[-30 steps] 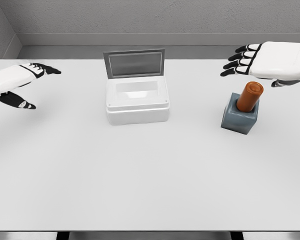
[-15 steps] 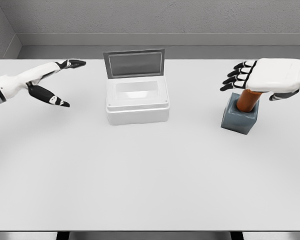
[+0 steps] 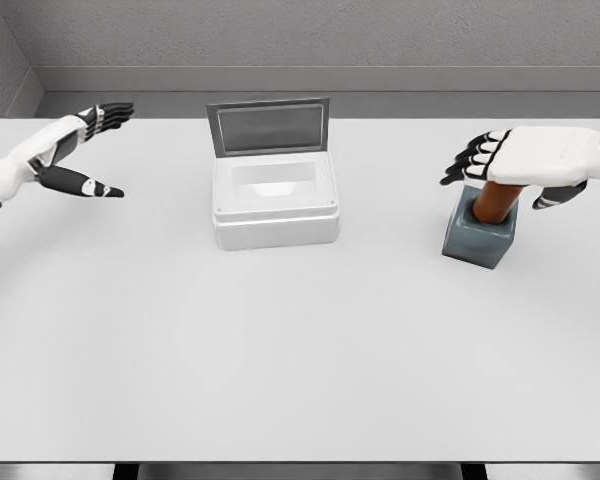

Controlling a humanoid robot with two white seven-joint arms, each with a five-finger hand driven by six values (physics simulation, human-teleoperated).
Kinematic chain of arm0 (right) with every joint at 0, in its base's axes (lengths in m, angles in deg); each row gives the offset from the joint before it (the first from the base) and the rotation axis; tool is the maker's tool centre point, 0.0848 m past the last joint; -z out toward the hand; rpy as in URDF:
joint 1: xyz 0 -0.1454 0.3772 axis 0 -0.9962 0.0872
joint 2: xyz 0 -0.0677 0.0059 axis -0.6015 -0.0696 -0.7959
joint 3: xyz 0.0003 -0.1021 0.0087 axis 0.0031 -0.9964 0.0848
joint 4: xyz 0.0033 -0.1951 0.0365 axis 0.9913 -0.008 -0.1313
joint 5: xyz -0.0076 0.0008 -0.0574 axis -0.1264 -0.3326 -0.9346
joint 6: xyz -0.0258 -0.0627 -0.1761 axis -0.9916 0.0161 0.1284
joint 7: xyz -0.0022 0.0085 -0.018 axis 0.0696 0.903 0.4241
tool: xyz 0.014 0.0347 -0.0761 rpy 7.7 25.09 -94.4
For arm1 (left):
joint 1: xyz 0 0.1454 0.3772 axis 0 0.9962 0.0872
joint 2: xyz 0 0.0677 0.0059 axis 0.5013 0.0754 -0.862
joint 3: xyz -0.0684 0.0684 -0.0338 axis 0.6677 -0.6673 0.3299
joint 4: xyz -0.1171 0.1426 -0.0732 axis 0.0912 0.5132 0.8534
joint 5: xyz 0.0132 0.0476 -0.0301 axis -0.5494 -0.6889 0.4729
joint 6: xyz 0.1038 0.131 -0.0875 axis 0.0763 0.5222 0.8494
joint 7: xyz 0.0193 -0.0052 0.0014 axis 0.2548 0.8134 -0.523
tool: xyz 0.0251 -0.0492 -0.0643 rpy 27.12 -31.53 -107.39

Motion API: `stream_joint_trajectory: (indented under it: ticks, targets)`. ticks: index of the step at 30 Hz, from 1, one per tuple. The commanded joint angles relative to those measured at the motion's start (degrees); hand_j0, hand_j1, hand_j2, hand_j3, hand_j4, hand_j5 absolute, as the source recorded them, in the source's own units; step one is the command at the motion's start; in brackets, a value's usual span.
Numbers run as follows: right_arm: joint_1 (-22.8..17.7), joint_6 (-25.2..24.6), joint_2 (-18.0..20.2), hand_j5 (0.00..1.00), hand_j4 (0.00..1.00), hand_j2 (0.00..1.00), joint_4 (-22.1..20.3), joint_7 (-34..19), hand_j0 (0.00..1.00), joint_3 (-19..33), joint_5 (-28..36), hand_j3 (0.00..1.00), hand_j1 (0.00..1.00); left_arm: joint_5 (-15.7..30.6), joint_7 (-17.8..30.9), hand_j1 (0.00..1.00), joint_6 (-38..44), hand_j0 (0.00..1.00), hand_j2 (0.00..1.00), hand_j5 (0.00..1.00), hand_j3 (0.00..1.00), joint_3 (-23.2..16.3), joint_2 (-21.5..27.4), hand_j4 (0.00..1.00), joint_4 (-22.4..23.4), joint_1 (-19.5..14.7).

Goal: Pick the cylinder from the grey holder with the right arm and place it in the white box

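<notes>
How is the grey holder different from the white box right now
The grey holder is a small dark block at the table's right; the white box is larger, pale and near the middle. The holder has the orange cylinder standing in it under the right hand; the box shows nothing inside. The box has a raised lid; the holder has none. Both rest on the white table.
</notes>
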Motion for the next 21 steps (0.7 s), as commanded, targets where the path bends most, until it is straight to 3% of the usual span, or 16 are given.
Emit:
stream_joint_trajectory:
  ticks: [1,21]
  targets:
    - [0.0,-0.1,-0.1,1.00,1.00,1.00,1.0,0.0,1.00,0.0,0.1,1.00,1.00,0.2,0.0,1.00,0.1,1.00,1.00,1.00,1.00,0.1,-0.4,1.00,0.2,0.0]
    - [0.2,-0.1,-2.7,1.00,1.00,1.00,5.8,0.0,1.00,-0.6,-1.5,1.00,1.00,0.2,0.0,1.00,0.1,1.00,1.00,1.00,1.00,0.1,-0.4,1.00,0.3,0.1]
